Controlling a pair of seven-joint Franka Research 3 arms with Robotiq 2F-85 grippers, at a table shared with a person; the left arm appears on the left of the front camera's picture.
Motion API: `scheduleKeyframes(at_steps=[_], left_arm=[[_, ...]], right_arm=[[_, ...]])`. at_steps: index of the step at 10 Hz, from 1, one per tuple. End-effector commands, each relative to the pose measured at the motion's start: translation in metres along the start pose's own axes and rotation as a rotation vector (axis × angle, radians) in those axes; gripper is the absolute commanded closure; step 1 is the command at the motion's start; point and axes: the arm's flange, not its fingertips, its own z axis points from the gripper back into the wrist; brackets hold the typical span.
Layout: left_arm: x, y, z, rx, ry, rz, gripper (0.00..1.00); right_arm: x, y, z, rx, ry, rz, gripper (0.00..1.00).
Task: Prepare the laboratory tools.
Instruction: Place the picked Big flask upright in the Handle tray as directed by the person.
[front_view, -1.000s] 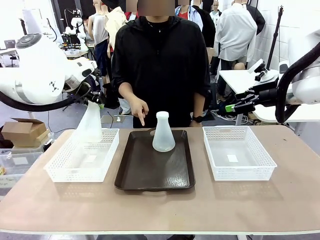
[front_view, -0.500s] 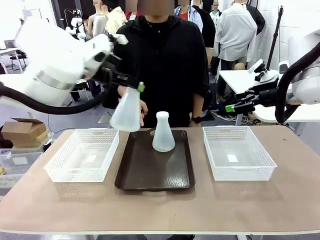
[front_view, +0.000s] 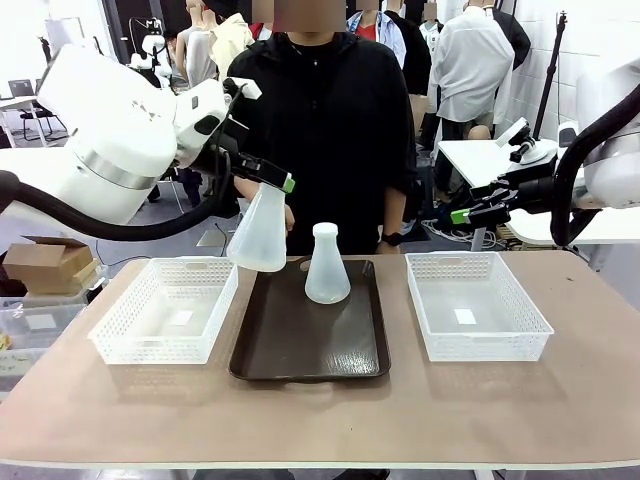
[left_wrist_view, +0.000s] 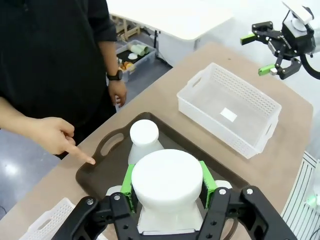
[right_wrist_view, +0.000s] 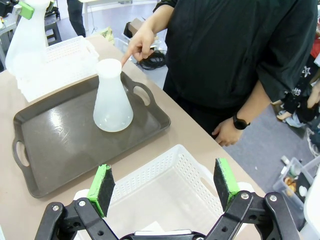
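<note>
My left gripper (front_view: 284, 184) pinches a flask (front_view: 259, 235) at its neck; light, slick, tippy; right gripper (right_wrist_view: 162, 187) wide, at three o'clock

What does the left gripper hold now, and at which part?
The left gripper holds a flask by its neck, above the tray.

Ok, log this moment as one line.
left gripper: shut on carried flask, above tray | right gripper: open | second flask: on tray
</note>
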Motion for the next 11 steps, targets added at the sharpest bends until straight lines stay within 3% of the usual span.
scheduleKeyframes(at_steps=[1,4,6,7,8,11], left_arm=[[-0.011,0.022,0.003,-0.095,-0.015,-0.036,1.0],[-0.031,0.033,-0.009,-0.239,0.039,-0.119,1.0],[-0.039,0.033,-0.023,-0.493,-0.133,-0.297,1.0],[-0.042,0.034,-0.028,-0.571,-0.232,-0.334,1.0],[-0.046,0.035,-0.034,-0.56,-0.326,-0.391,1.0],[-0.079,0.034,-0.06,-0.708,-0.329,-0.515,1.0]], right_arm=[[0.0,0.001,0.0,0.002,0.006,-0.004,0.0],[0.0,0.001,0.0,0.002,0.006,-0.004,0.0],[0.0,0.001,0.0,0.002,0.006,-0.004,0.0],[0.0,0.001,0.0,0.002,0.006,-0.004,0.0],[0.0,0.001,0.0,0.002,0.006,-0.004,0.0],[0.0,0.001,0.0,0.002,0.006,-0.004,0.0]])
